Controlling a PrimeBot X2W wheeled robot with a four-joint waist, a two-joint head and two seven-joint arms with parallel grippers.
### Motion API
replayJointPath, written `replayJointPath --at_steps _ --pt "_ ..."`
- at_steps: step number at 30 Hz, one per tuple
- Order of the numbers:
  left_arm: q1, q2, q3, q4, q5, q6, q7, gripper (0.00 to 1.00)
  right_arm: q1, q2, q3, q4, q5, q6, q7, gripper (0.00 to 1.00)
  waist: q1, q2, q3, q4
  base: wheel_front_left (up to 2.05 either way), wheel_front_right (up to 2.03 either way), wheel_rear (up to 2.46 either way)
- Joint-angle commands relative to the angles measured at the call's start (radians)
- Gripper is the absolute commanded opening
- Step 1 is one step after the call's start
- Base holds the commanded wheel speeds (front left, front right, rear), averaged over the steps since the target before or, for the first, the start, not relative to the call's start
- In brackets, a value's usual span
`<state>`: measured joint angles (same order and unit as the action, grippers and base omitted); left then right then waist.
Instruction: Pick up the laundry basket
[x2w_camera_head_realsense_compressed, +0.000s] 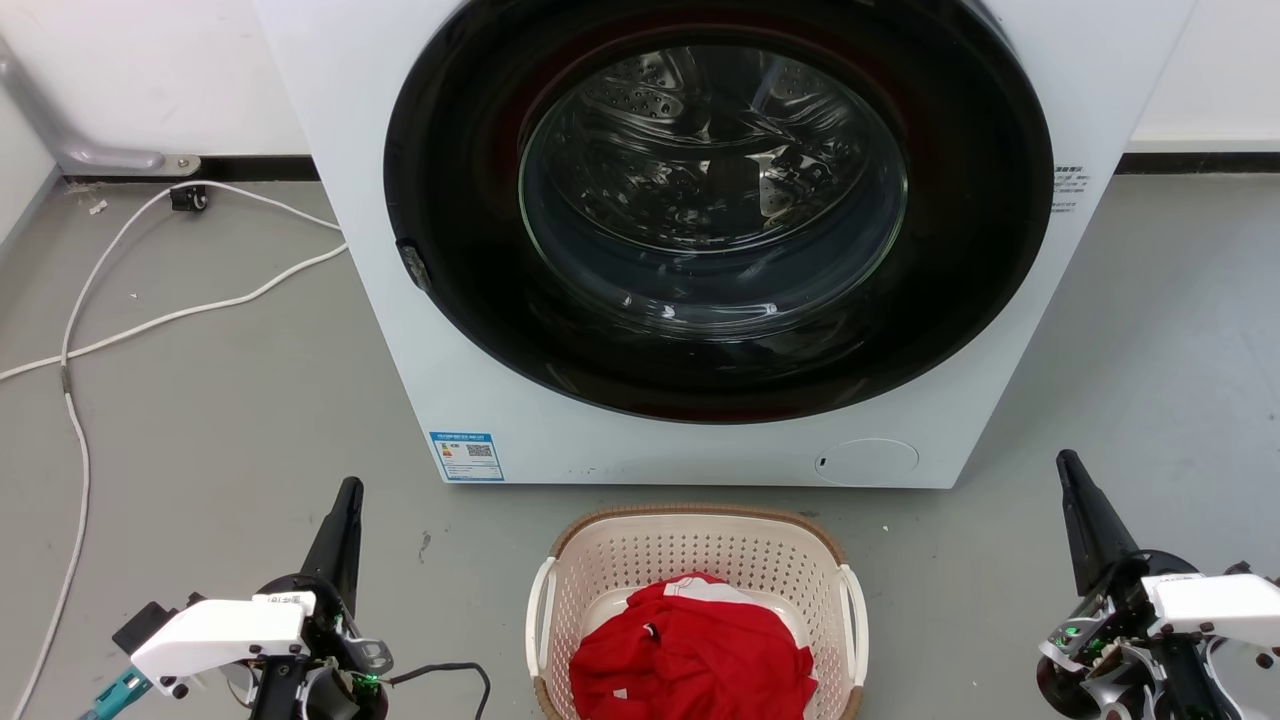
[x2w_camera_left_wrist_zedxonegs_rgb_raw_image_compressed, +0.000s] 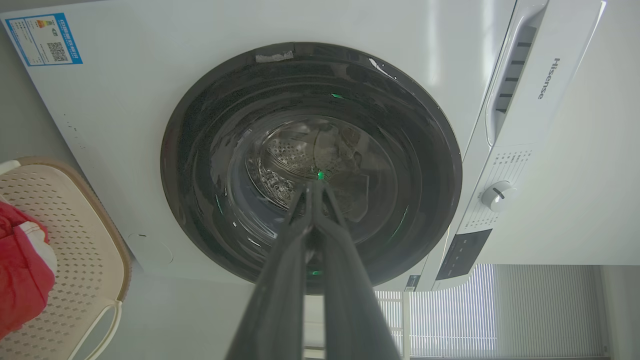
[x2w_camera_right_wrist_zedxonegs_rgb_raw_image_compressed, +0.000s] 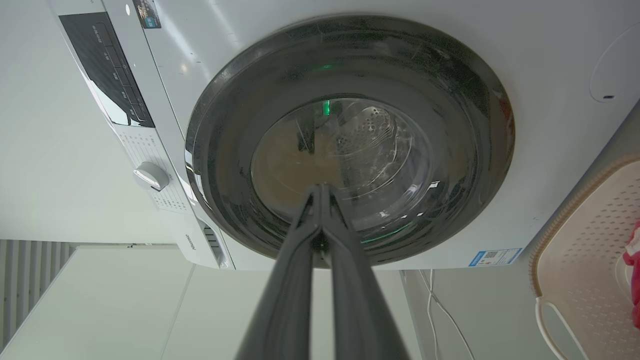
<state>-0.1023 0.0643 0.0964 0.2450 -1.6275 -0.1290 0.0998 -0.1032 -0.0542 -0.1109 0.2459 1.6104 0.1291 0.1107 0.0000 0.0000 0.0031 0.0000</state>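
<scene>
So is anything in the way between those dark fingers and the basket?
Nothing solid that I can see. Bare grey floor separates the left gripper and the right gripper from the laundry basket between them. Only a thin black cable curls between the left gripper's base and the basket.

We get bright, even indoor light with faint soft shadows on the floor, streaky glare on the washer door glass, and fisheye bending at wrist-view edges.
</scene>
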Motion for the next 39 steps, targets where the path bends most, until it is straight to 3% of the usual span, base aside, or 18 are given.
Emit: replayJointPath --at_steps 1,16,17,29,39 --pt "-0.010 -0.001 0.003 0.002 0.005 -0.003 0.003 0.00 -0.012 0.003 -0.002 0.001 -0.001 0.003 0.003 0.00 0.0000 0.0000 0.000 0.000 0.00 0.00 0.00" --pt "-0.010 -0.003 0.006 0.002 0.009 -0.003 0.005 0.00 -0.012 0.003 -0.002 0.001 -0.002 0.003 0.003 0.00 0.0000 0.0000 0.000 0.000 0.00 0.00 0.00" --pt "0.001 -0.003 0.004 0.003 0.005 0.000 0.003 1.00 0.002 0.001 -0.001 0.003 0.000 0.000 0.001 1.00 0.0000 0.0000 0.000 0.000 0.00 0.00 0.00" --pt "0.012 -0.006 -0.059 -0.022 0.049 0.000 -0.052 1.00 0.026 0.000 0.038 -0.018 -0.064 0.000 -0.054 1.00 0.0000 0.0000 0.000 0.000 0.00 0.00 0.00" --pt "0.016 -0.006 -0.097 -0.045 0.261 0.000 -0.095 1.00 0.038 -0.007 0.048 -0.040 -0.291 0.000 -0.099 1.00 0.0000 0.0000 0.001 0.001 0.00 0.00 0.00"
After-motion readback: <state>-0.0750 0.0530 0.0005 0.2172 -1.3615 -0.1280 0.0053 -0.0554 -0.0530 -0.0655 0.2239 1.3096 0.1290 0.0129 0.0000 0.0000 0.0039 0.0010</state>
